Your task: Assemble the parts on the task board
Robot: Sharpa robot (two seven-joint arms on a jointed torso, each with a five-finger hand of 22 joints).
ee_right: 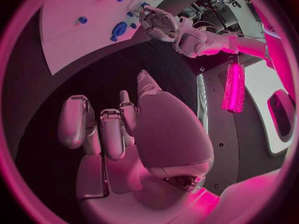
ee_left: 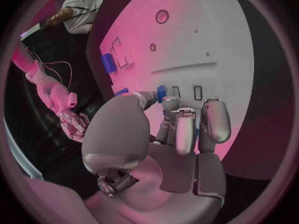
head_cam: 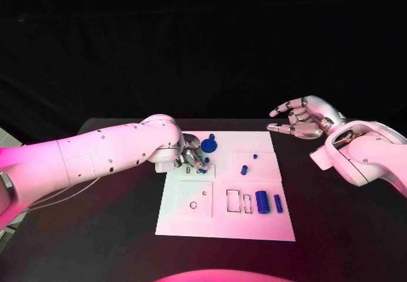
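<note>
**Left hand at the board's small slots, right hand waiting off to the side**

Nearest the head camera lies the near edge of the white task board [head_cam: 224, 232], flat on the black tabletop [head_cam: 102, 247]. Toward that edge sit two blue bars [head_cam: 263, 202] [head_cam: 278, 203] beside empty rectangular outlines, with a small blue peg [head_cam: 244, 170] farther up and a blue round part [head_cam: 209, 144] near the far edge.

Over the board's left middle, the left hand [head_cam: 188, 154] reaches down with its fingers bunched at a pair of small slots [ee_left: 187, 92]. In the left wrist view a small blue piece [ee_left: 161, 93] sits at the fingertips [ee_left: 167, 104], just beside those slots; it looks pinched between thumb and finger, though the contact itself is partly hidden. The right hand [head_cam: 301, 119] hovers past the board's far right corner, over bare tabletop, fingers loosely curled and apart with nothing in them.

The step in hand appears to be seating that small piece into one of the slots. To do it well, the piece likely needs to be squared to the slot's long side before pressing, then lowered straight rather than at a tilt, since a narrow slot would bind on a skewed piece. Letting go only once it stands on its own seems wise. Keeping the other fingers lifted would avoid nudging the round part close by.
</note>
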